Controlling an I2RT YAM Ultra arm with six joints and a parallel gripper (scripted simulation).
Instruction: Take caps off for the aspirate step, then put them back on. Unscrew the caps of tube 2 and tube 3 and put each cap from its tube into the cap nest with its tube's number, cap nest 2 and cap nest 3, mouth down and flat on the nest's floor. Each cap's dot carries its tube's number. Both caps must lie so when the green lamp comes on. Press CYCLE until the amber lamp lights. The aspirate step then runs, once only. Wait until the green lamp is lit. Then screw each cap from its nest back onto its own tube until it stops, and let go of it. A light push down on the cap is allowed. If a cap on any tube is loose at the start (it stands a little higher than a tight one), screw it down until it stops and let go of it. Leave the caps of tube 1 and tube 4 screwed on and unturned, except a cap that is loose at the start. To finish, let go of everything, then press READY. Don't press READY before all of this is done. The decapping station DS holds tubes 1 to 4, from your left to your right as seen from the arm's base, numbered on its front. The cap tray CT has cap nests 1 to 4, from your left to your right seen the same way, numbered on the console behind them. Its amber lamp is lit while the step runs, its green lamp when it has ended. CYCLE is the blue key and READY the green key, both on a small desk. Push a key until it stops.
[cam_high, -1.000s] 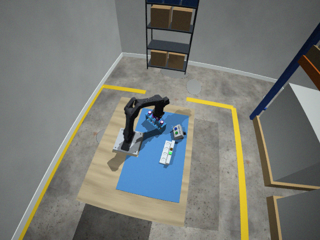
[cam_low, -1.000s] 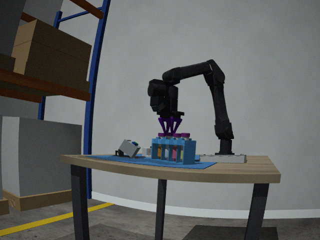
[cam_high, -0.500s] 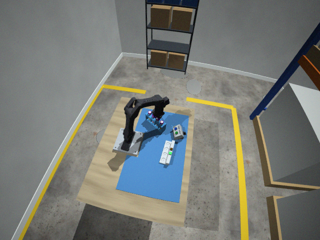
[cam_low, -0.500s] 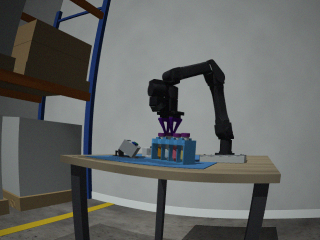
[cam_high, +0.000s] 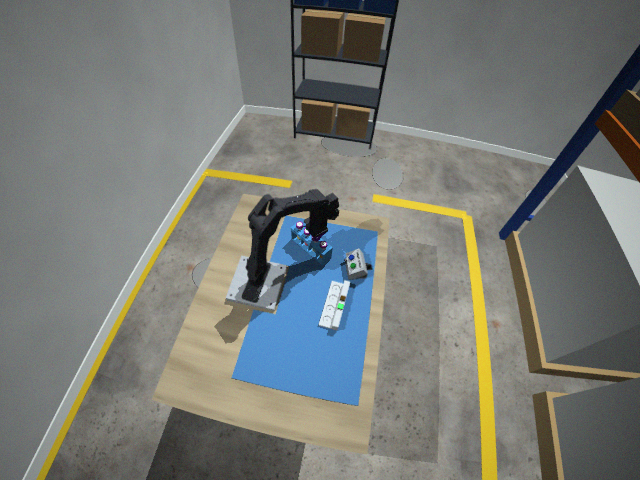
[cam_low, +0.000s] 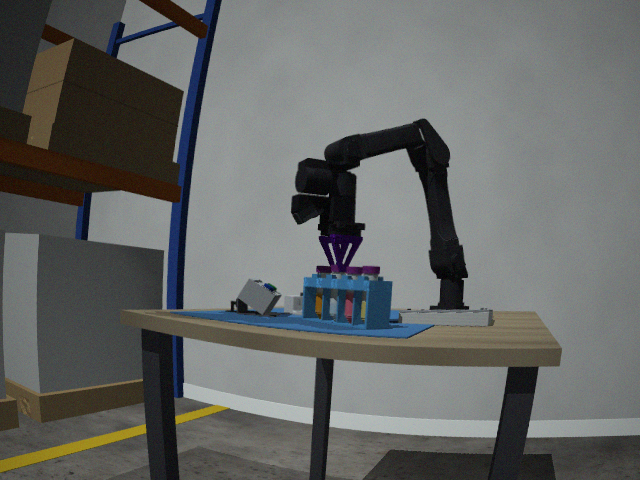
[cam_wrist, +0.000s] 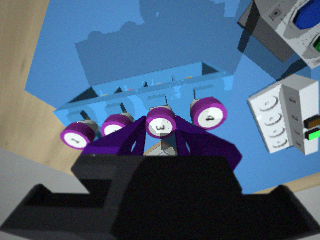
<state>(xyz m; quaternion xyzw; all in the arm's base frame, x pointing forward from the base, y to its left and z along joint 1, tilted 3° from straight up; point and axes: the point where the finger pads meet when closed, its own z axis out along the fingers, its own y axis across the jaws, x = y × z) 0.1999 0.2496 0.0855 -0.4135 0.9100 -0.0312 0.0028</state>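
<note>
The blue decapping station (cam_wrist: 145, 95) holds four tubes with purple caps, all on their tubes. In the wrist view cap 1 (cam_wrist: 77, 135), cap 2 (cam_wrist: 116, 125), cap 3 (cam_wrist: 160, 123) and cap 4 (cam_wrist: 208, 113) stand in a row. My gripper (cam_wrist: 160, 120) hangs straight down over the station, and its purple fingers are shut on cap 3 from both sides. It also shows in the exterior view (cam_low: 339, 266) and in the top view (cam_high: 315, 238). The cap tray (cam_wrist: 284, 120) has empty nests, and its green lamp (cam_wrist: 314, 135) is lit.
The key desk (cam_high: 357, 264) with the blue CYCLE key (cam_wrist: 306, 15) and the green READY key (cam_high: 353, 266) stands to the right of the station. The arm's base plate (cam_high: 255, 286) sits at the mat's left edge.
</note>
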